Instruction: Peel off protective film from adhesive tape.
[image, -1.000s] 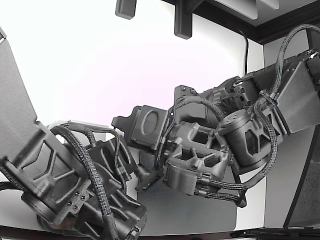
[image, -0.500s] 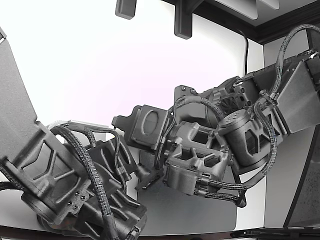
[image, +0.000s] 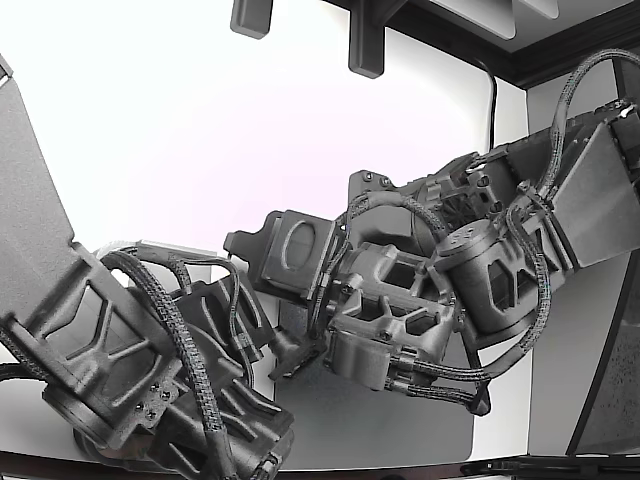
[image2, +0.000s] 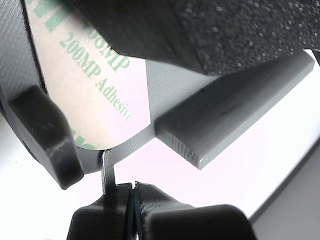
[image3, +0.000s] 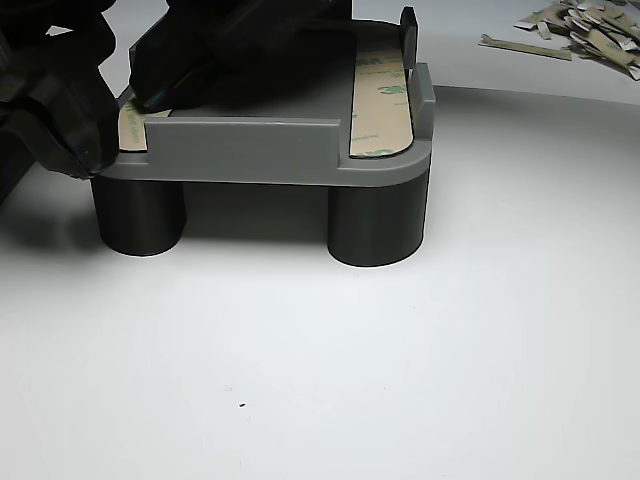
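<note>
In the wrist view we see our pincer (image2: 134, 200) with its 2 dark fingertips pressed together, and a thin grey blade on the outside of the left one that rises to the rounded end of the protective film (image2: 95, 90). That film is a tan liner printed in green with "200MP Adhesive", and it lies flat in a recess of the grey fixture (image2: 225, 117). A raised grey bar of the fixture runs just beside the film's straight edge. A black rounded post (image2: 47, 135) stands at the film's other side, and a rough black foam-like surface (image2: 250, 30) covers the area above the bar.

In the other view the grey fixture (image3: 260, 150) stands on 2 dark cylindrical legs (image3: 378, 225) on the white tabletop (image3: 350, 380). A second tan strip (image3: 380, 95) with green print lies flat in the channel on that view's right, with a small upright post (image3: 408, 30) at its far end. On that view's left, dark arm parts (image3: 60, 100) hang over the corner where the strip that the blade reaches shows as a small tan patch. A heap of peeled liner scraps (image3: 580, 30) lies well apart at the far right of that view.

In the exterior view 2 black arms (image: 400, 300) fill the picture and meet low over the tabletop (image: 380, 420); the fingertips are hidden there
</note>
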